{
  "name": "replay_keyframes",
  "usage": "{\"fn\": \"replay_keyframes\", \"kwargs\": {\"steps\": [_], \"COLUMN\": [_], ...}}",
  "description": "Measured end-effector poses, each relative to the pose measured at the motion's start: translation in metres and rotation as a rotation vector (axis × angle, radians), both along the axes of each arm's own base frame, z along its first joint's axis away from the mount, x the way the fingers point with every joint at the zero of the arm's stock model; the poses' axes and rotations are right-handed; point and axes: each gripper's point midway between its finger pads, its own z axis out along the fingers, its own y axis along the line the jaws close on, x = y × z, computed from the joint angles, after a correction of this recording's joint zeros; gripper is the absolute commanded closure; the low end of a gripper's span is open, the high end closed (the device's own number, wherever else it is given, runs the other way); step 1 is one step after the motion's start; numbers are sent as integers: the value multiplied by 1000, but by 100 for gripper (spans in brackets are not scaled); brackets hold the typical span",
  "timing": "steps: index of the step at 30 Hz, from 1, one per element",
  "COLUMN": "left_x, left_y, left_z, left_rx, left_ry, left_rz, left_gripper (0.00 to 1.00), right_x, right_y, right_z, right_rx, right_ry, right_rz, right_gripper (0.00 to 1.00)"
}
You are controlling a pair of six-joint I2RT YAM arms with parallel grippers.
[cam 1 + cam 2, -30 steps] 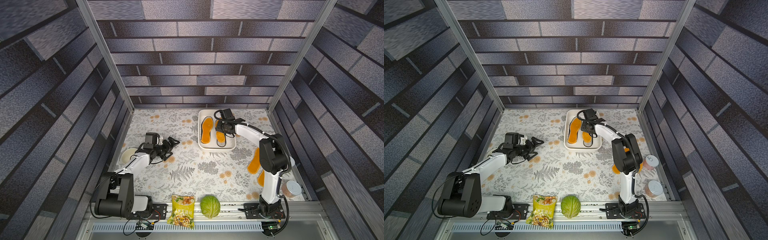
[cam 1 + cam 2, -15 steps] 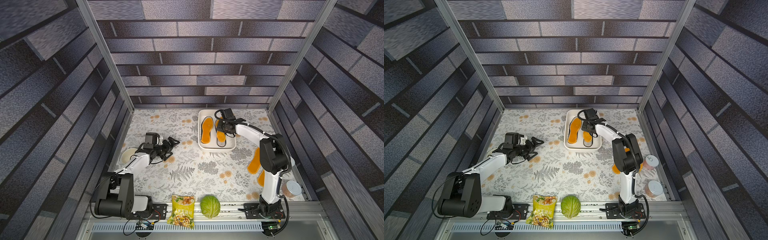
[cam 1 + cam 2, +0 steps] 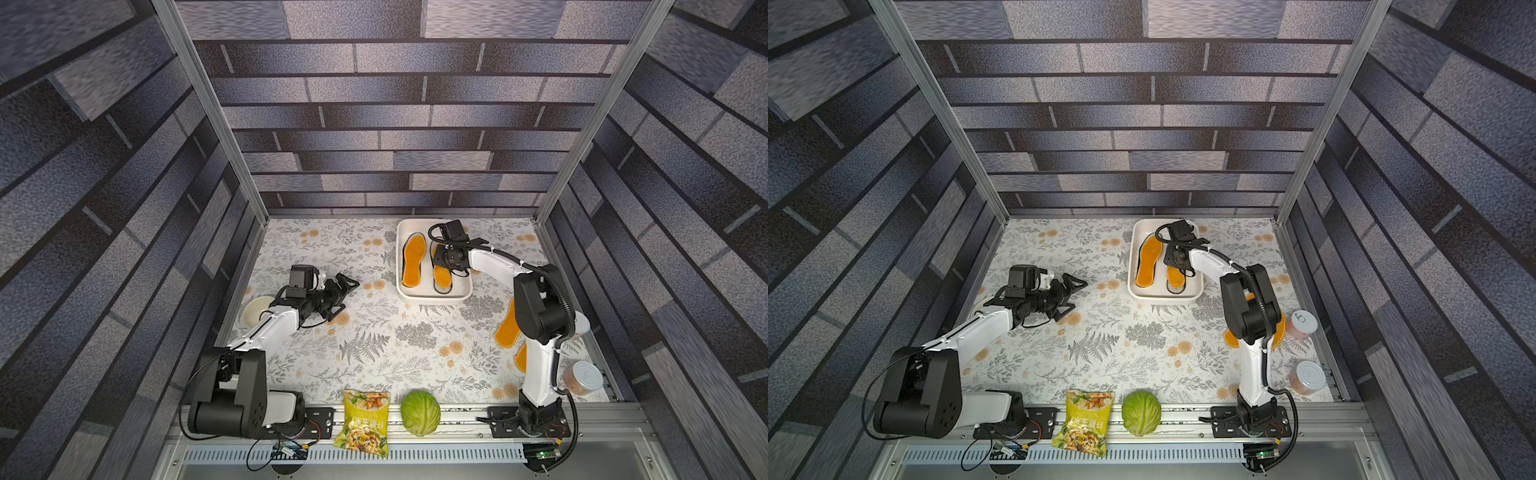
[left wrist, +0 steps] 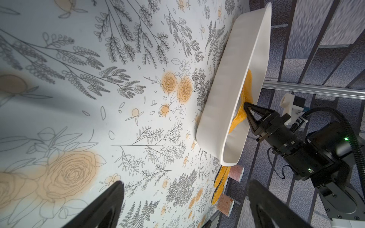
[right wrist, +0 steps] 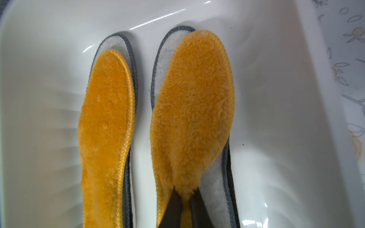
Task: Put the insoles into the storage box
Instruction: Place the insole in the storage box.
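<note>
The white storage box (image 3: 434,296) (image 3: 1165,296) stands at the back right of the table. Inside it two light grey insoles (image 5: 128,51) lie side by side. An orange insole (image 5: 106,128) rests on one. My right gripper (image 5: 185,194) is shut on a second orange insole (image 5: 191,110) (image 3: 441,274), held low over the other grey one. Two more orange insoles (image 3: 507,328) (image 4: 221,178) lie on the table beside the right arm's base, partly hidden by it. My left gripper (image 3: 347,293) (image 4: 186,183) hovers open and empty left of the box.
A cream bowl (image 3: 255,309) sits by the left arm. Two jars (image 3: 582,376) (image 3: 1302,324) stand along the right edge. A snack bag (image 3: 365,419) and a cabbage (image 3: 419,411) lie at the front rail. Frame posts and walls close in the sides.
</note>
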Motion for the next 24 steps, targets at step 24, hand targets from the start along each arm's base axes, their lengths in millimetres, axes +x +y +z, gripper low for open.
{"fn": "replay_keyframes", "kwargs": {"steps": [24], "left_x": [-1], "left_y": [2], "left_z": [-2], "left_rx": [0], "left_ry": [6], "left_rz": [6], "left_gripper": [0], "right_x": [-2], "right_y": [-2], "right_z": [-5], "right_rx": [-12], "right_ry": [17], "right_rz": [3], "right_gripper": [55]}}
